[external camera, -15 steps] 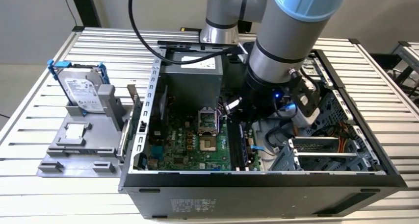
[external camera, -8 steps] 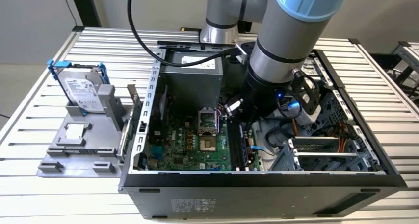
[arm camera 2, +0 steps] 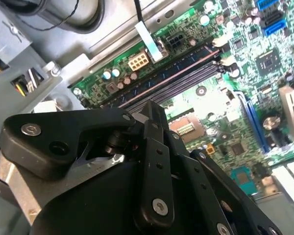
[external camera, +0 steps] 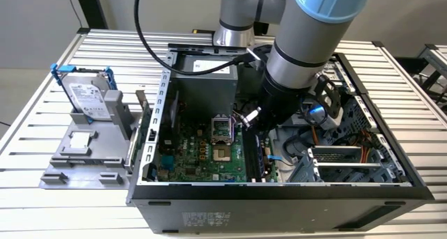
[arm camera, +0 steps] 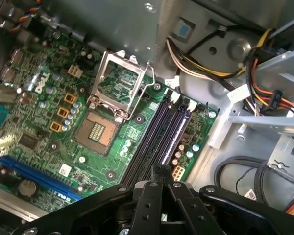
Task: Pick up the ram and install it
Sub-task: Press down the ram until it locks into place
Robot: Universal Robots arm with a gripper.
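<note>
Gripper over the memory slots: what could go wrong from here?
1. The gripper hangs close over the black slot rails; a skewed descent could jam on a rail or its end clips.
2. The CPU socket lies open right beside the rails; sideways drift might hit its contacts.
3. The cable bundle runs near the rails' far end and could snag the wrist.

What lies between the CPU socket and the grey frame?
The black slot rails, side by side on the board, lie between CPU socket and grey frame, seen in the first wrist view.
</note>
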